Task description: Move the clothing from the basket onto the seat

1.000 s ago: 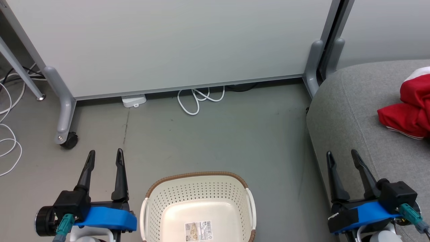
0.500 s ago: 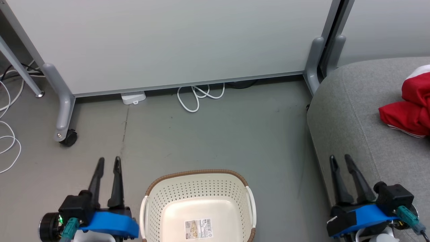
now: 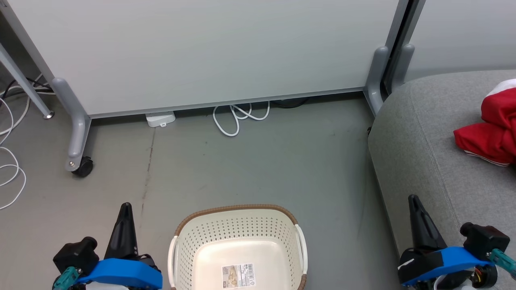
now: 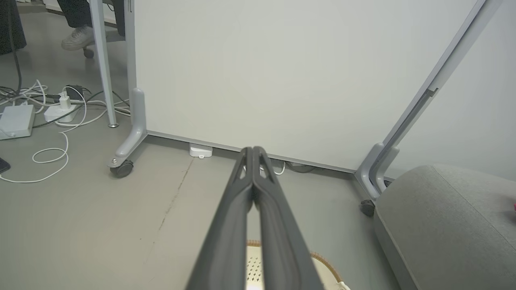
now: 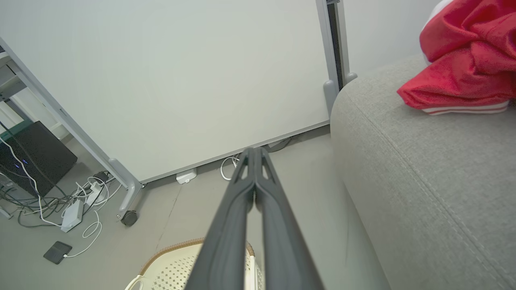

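Left pincer [image 3: 126, 206] and right pincer [image 3: 413, 198] closed on nothing; were open a moment ago.
Clothing [image 3: 487, 139] heaped on seat [image 3: 423, 133], right edge of frame; basket [image 3: 238, 208] bottom centre, floor label [image 3: 238, 276] print illegible.

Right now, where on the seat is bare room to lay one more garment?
The seat is bare from its rounded left edge to the red clothing, which crowds its right side. The basket is bare inside but for a label sticker.
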